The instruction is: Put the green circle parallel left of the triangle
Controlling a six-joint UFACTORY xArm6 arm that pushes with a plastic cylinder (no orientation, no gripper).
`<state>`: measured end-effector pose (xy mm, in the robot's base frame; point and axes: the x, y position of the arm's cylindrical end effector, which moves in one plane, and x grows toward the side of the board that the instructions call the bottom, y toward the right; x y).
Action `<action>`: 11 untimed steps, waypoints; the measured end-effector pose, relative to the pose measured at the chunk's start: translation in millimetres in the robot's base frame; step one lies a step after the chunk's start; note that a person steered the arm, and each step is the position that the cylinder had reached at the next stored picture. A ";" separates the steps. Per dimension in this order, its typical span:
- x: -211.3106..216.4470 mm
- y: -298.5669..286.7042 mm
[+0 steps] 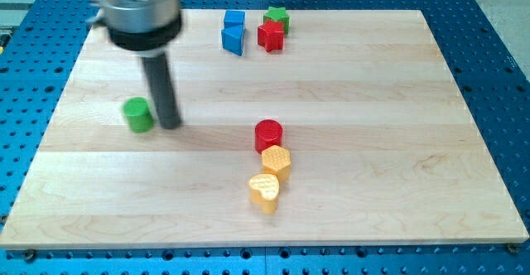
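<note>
Yellow heart (265, 191); my tip (171, 126) beside green circle (138, 114)

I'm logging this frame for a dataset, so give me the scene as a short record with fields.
tip: my tip, just right of the green circle, touching or nearly so
target: green circle, board's left part
reference: blue triangle, near the view's top
top cluster: blue cube, green star, red star
centre column: red circle, orange hexagon, yellow heart
surface: wooden board
</note>
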<state>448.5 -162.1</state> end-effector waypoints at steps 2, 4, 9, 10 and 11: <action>19.4 -31.7; 51.6 -64.8; -34.2 -49.1; -86.3 -51.0; -118.4 -37.2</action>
